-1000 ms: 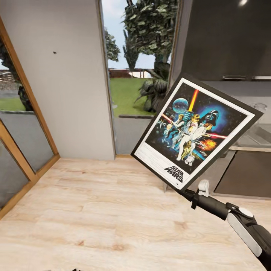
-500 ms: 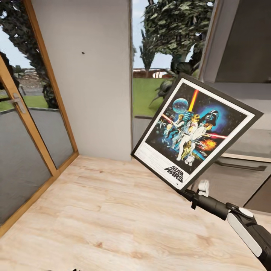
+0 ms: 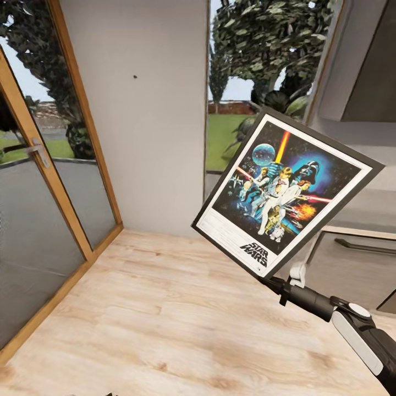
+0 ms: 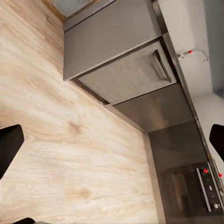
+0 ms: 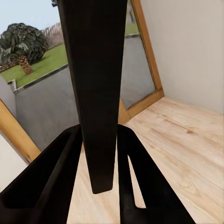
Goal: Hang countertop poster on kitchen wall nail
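Poster: the rectangular black-framed Star Wars poster (image 3: 287, 191) with a white border and blue-black space artwork is off the floor, tilted, its white title strip at the lower end nearest the claw. In the right wrist view its dark frame edge (image 5: 95, 88) runs straight out from between the fingers.

Right claw: the black right claw (image 3: 269, 280) pinches the frame's lower corner, just under the title strip; its dark fingers (image 5: 51, 179) sit on either side of the frame edge, pressed against it.

Right arm: the black and white arm (image 3: 352, 324) slopes down and away from the claw, behind it.

Wall nail: a small dark nail (image 3: 135, 76) sits on the plain grey wall panel (image 3: 154, 137), well apart from the claw, above it and off to its left.

Door: a wood-framed glass door (image 3: 38, 198) with a metal handle (image 3: 37, 149) stands farther left, beyond the wall panel.

Window: tall glass (image 3: 242, 82) behind the poster shows trees and lawn.

Floor: light wooden planks (image 3: 165, 319) spread below the claw.

Cabinets: dark glossy cabinet fronts (image 3: 352, 264) stand to the right of the claw, past the poster.

Left claw: the left claw (image 4: 112, 144) is spread wide, black fingertips (image 4: 8, 145) far apart with nothing between them, over wooden floor beside grey cabinet fronts (image 4: 121, 74) and an oven (image 4: 191, 191).
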